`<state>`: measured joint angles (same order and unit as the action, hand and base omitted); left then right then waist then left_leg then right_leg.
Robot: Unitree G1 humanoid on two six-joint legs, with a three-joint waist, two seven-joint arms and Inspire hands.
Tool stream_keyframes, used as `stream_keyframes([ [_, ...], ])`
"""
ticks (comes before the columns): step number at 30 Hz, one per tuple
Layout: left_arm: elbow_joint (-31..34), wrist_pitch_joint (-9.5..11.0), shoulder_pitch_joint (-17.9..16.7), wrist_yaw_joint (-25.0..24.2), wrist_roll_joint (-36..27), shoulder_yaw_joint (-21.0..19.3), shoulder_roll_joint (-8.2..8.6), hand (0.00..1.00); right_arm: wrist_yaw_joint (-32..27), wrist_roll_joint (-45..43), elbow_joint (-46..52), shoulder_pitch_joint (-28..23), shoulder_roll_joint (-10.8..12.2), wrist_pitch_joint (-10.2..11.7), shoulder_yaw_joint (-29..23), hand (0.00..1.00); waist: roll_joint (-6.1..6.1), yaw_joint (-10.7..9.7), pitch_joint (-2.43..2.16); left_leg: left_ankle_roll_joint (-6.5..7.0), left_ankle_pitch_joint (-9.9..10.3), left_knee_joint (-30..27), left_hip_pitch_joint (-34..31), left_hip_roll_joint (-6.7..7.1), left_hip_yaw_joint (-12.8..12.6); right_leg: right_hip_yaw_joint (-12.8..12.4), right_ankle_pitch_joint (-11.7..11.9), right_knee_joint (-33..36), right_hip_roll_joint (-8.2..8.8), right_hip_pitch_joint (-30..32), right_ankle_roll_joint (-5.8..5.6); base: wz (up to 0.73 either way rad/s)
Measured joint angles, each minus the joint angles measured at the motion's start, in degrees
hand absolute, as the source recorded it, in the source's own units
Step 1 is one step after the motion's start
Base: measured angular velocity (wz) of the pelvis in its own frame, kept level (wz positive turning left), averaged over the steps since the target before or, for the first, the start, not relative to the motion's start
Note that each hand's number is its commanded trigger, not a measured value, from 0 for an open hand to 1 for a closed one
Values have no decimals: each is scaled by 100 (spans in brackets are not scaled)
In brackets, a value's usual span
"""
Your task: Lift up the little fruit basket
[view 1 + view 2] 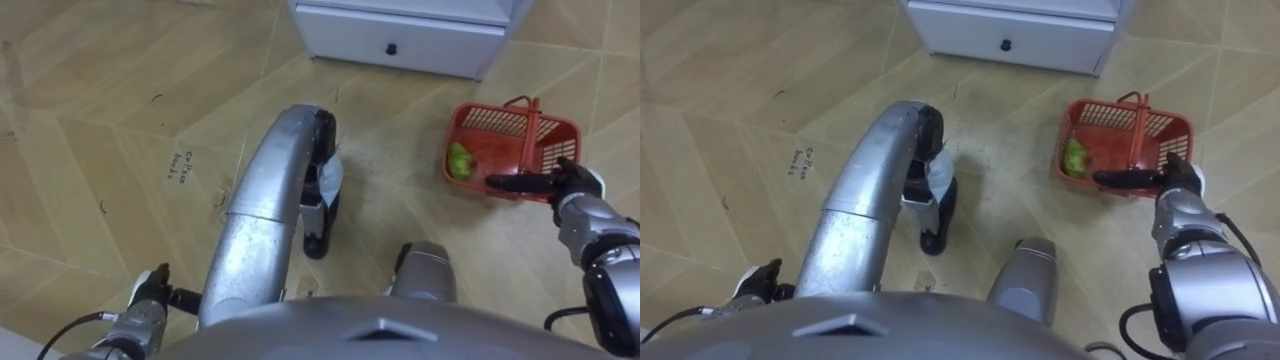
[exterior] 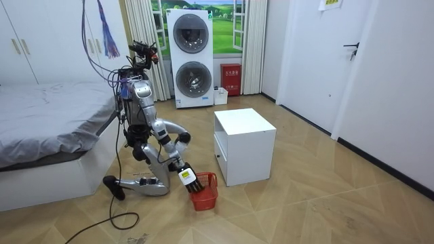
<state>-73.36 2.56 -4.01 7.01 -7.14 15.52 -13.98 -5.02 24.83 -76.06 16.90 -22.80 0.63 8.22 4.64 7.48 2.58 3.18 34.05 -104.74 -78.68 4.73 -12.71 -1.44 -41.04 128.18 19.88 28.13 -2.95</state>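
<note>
The right hand (image 1: 570,186) reaches in from the right with its fingers (image 1: 510,183) straight and held together, pointing left along the near rim of the one red basket (image 1: 500,118). They curl round nothing, and whether they touch the rim I cannot tell. The basket stands on the wooden floor (image 1: 100,100), to the right of the robot and just near of a white cabinet (image 1: 420,25). Its single handle (image 1: 530,125) arches upright over the middle, untouched. Inside lies one green fruit (image 1: 459,160), against the left wall. The cabinet has one drawer with one dark knob (image 1: 391,48). The left hand (image 1: 150,295) sits low at the near left, close to the floor; whether it is open or closed I cannot tell. In the room view the robot kneels on the floor between a bed (image 2: 47,115) and the cabinet, its right arm stretched down to the basket, with two stacked washing machines (image 2: 190,57) against the far wall.
</note>
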Motion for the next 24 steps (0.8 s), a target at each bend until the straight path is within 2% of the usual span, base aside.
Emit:
stream_keyframes([
  [4, 4, 2, -1, -1, -18, 161, 4, 0, 35, -13, 38, 8, -1, 0, 185, 0, -8, 37, 2, -5, -2, 4, -8, 0, 0, -4, 0, 3, -1, 13, 0, 0],
  [13, 4, 37, -3, -12, -21, 180, 4, 0, 102, 4, 61, 201, -1, 12, 185, 0, -57, 84, 17, -10, -5, 6, -7, -5, 2, 6, 0, 8, -6, 12, 0, 0],
  [16, 7, 40, -3, -44, -28, 359, -2, 0, 142, 13, 72, 240, 0, 62, 185, 0, -64, 85, 21, -10, -5, 7, -7, -5, 2, 7, 0, 8, -5, 13, 0, 0],
  [17, 8, 40, -3, -48, -28, 391, -2, 0, 153, 14, 80, 244, 0, 63, 185, 12, -62, 85, 23, -11, -5, 8, -5, -5, 2, 7, 0, 8, -5, 13, 0, 0],
  [18, 14, 39, -3, -75, -27, 398, 0, 0, 161, 16, 99, 244, 0, 63, 185, 32, -60, 85, 24, -12, -6, 9, -5, -5, 3, 9, 0, 8, -6, 13, 0, 0],
  [19, 14, 38, -3, -106, -27, 398, 1, 0, 168, 17, 112, 246, 0, 63, 185, 100, -58, 84, 25, -15, -7, 9, -5, -5, 6, 11, 0, 8, -10, 13, 0, 0],
  [24, 16, 20, 3, -108, -27, 399, 33, 0, 201, -16, 111, 246, 0, 61, 197, 100, -14, 84, 50, -25, -13, 17, -5, -2, 11, 19, 0, 8, -9, 16, 0, 0],
])
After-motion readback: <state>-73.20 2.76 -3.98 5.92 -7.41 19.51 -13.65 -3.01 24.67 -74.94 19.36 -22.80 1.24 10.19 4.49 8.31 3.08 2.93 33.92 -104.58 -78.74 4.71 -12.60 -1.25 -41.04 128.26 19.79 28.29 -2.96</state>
